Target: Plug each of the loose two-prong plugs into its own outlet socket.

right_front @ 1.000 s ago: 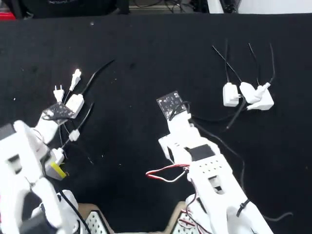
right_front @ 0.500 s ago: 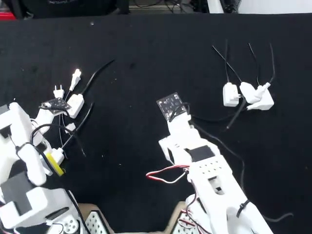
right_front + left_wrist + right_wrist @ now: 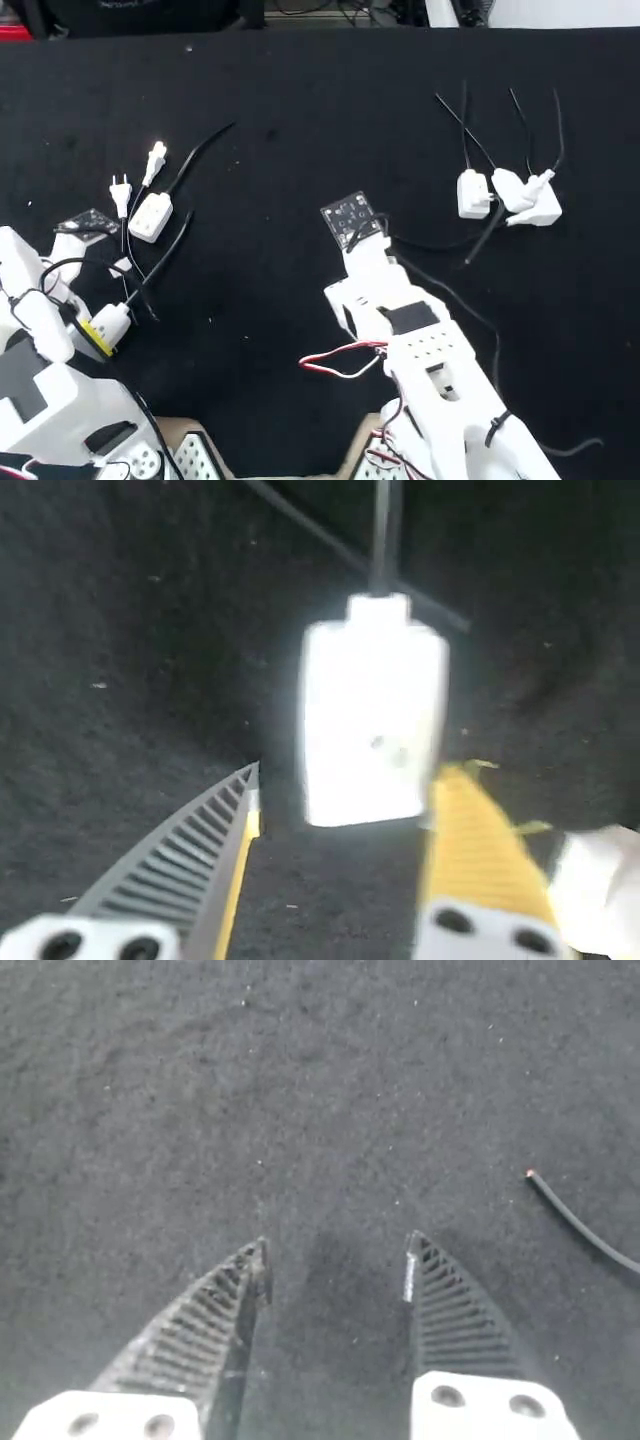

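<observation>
Clearly, the left claw (image 3: 355, 771) had hold of nothing. Its grey ribbed finger and its yellow finger stood wide apart. The white oblong socket block (image 3: 375, 725) with its black cable lay on the black cloth table (image 3: 300, 90) just ahead of the tips, between them but, as far as I could tell, pressed by neither. In the high view two small white two-prong plugs (image 3: 121, 190) lay farther back, beside another white socket block. The right claw (image 3: 338, 1243) was also spread and empty above bare cloth, with a thin black cable end (image 3: 580, 1225) near it. Three more white socket blocks (image 3: 472, 193) lay well apart from it, at the far right.

The main danger, in my judgement, was the lightness of the block. If one finger met it first, it would probably slide or turn on the cloth instead of being gripped, and its stiff cable could pull it askew. A sliding block could also tangle the crossing cables. A grip taken over the socket holes would later hinder the prongs.
</observation>
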Available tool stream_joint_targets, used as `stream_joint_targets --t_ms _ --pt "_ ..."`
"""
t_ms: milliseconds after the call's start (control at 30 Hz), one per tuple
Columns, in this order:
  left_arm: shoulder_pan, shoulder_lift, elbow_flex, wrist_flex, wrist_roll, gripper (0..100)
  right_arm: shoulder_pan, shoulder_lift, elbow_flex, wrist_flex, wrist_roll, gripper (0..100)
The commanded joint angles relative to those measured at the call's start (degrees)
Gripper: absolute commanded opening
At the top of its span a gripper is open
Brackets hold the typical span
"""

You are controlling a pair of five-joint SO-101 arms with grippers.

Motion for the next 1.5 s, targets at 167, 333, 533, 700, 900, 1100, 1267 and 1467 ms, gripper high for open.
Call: stream_joint_targets --t_ms 167,333,533,700,900,1100,1267,1467 --pt "5.4 -0.4 -3.2 7.1 6.7 3 -0.8 -1.5 -0.1 -1.2 0.0 20.4" --pt "9.3 -5.1 -6.0 8.6 17.9 3 -0.6 -1.6 -0.1 -1.2 0.0 20.4" --pt "16.4 -20.7 -13.2 19.8 30.1 3 4.6 -1.8 -1.1 -1.2 -0.6 20.4" --pt "29.1 -29.7 -12.8 19.6 41.1 3 9.9 -1.8 -2.1 -1.2 -6.7 20.4" --pt "45.2 -28.0 -6.2 7.8 54.2 3 14.8 -1.8 -2.7 -1.2 -6.9 20.4" --pt "54.7 -19.3 6.0 -12.4 67.0 3 16.2 -1.8 -2.9 -1.2 -6.9 20.4" --pt "59.2 -9.2 10.1 -23.0 73.9 8 15.1 -1.8 -2.8 -1.2 -6.9 20.4" --pt "59.2 -4.4 1.3 -15.3 80.4 29 15.2 -1.7 -2.9 -1.3 -6.9 20.4"
